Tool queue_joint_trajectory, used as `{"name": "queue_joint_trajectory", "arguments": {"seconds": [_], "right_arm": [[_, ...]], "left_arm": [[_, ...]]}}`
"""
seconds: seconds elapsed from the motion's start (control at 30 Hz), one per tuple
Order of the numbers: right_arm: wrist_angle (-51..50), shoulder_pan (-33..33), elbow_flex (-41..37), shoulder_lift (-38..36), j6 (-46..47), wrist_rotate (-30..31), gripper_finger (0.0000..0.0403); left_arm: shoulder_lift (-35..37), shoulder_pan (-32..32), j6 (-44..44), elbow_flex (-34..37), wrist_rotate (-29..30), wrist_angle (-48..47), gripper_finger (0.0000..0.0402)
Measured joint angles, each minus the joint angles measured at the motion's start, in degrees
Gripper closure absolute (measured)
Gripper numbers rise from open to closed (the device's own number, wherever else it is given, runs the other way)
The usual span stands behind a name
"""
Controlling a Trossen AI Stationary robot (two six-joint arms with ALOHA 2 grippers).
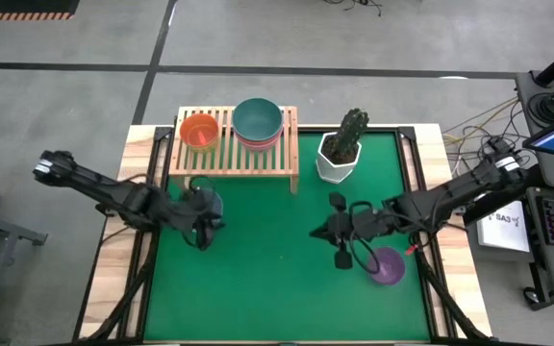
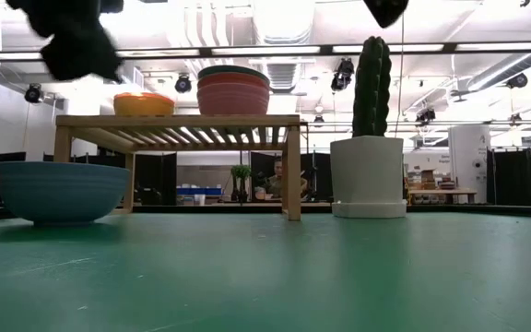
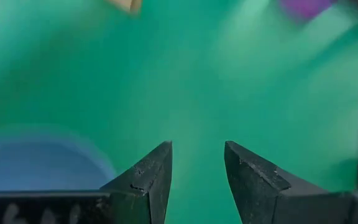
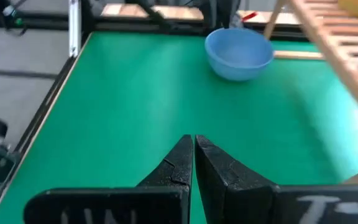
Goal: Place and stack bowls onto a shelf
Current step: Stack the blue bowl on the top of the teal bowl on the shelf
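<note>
The light-wood shelf stands at the far side of the green mat. On its slatted top sit a small orange bowl and a teal bowl nested on reddish ones. A blue-grey bowl rests on its base on the mat, in front of the shelf's left end. My left gripper hovers open just above and beside it, fingers slanting down, touching nothing. My right gripper is shut and bare above the mat's middle, pointing toward the blue-grey bowl. A small purple bowl lies on the mat below the right arm.
A white faceted pot with a cactus stands on the mat right of the shelf. Open green mat spreads between the two arms and toward the near edge. Black rails frame the mat's sides.
</note>
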State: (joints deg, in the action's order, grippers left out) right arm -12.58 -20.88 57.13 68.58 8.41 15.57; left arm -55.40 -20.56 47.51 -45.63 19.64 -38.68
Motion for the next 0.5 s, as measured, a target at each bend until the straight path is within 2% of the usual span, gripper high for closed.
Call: {"name": "queue_joint_trajectory", "arguments": {"seconds": [0.1,0.23,0.37,0.5], "right_arm": [[1.7,-1.1,-2.0,0.1,-0.4,-0.1,0.0394],[2.7,-1.1,-3.5,0.1,-0.4,0.0,0.0394],[3.0,-1.1,-3.7,0.1,-0.4,0.1,0.0394],[3.0,-1.3,-3.7,0.1,-0.4,0.0,0.0394]], "left_arm": [[-5.3,0.0,8.3,-2.1,-4.1,-8.8,0.0271],[-12.6,0.0,17.0,-6.8,-6.1,-20.9,0.0271],[-18.1,0.0,17.8,-11.0,-7.4,-26.2,0.0264],[-21.9,0.0,15.7,-13.5,-7.8,-26.0,0.024]]}}
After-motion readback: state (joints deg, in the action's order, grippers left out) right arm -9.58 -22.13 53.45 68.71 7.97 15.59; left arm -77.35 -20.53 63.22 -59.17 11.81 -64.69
